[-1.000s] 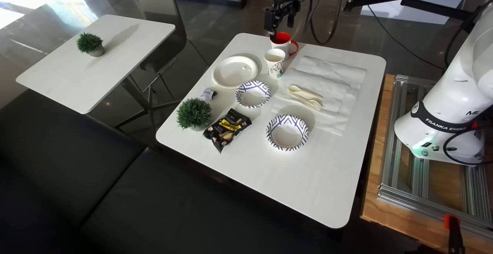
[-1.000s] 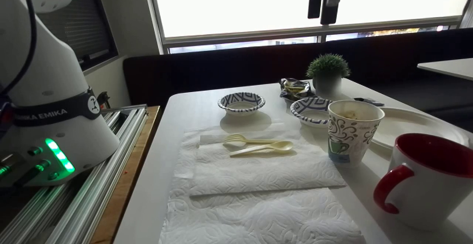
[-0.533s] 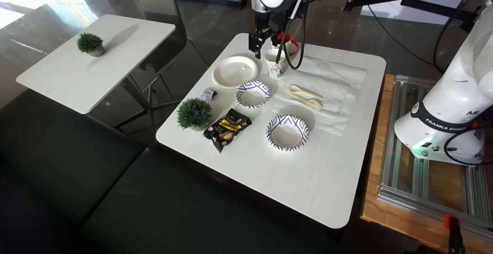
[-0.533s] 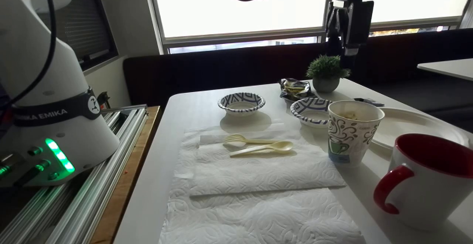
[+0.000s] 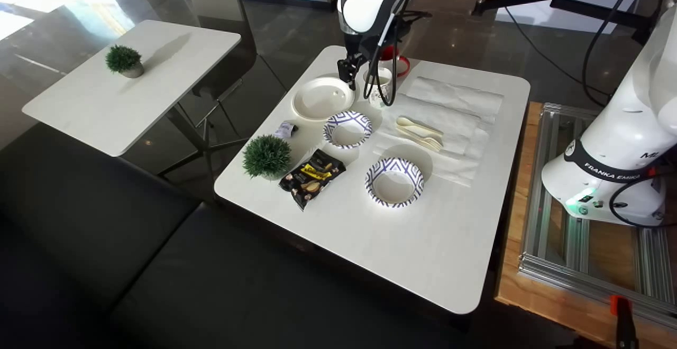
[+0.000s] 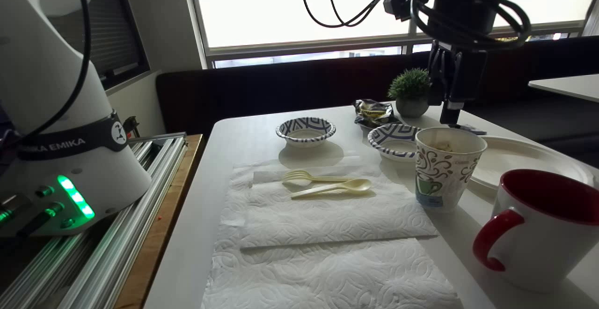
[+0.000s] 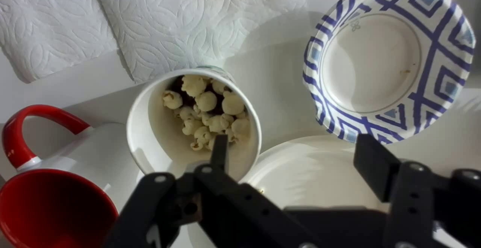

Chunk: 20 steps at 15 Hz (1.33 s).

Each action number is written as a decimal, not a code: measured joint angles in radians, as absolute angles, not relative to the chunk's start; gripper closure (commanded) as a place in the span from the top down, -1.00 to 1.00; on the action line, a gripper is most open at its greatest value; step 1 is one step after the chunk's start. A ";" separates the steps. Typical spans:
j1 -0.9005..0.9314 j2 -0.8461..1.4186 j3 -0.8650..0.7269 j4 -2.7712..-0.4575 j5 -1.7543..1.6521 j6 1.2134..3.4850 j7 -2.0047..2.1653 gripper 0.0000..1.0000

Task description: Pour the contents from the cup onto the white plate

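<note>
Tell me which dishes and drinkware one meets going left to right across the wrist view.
Red-and-white mug → paper cup holding popcorn → blue-patterned bowl. The white plate is left out, since its span overlaps both the cup's and the bowl's.

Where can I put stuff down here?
One bare patch of table borders the paper towels, the patterned bowl farther from the white plate, and two edges. Another lies between that bowl and the snack bag. It's crowded around that plate, the paper cup and mug, near the gripper.
</note>
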<state>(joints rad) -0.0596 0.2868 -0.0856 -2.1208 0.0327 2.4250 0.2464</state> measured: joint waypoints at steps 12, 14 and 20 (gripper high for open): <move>-0.048 0.343 -0.113 -2.082 -0.006 2.425 0.287 -0.47; -0.045 0.348 -0.118 -2.082 -0.017 2.425 0.292 -0.55; -0.036 0.356 -0.129 -2.081 -0.044 2.425 0.309 -1.00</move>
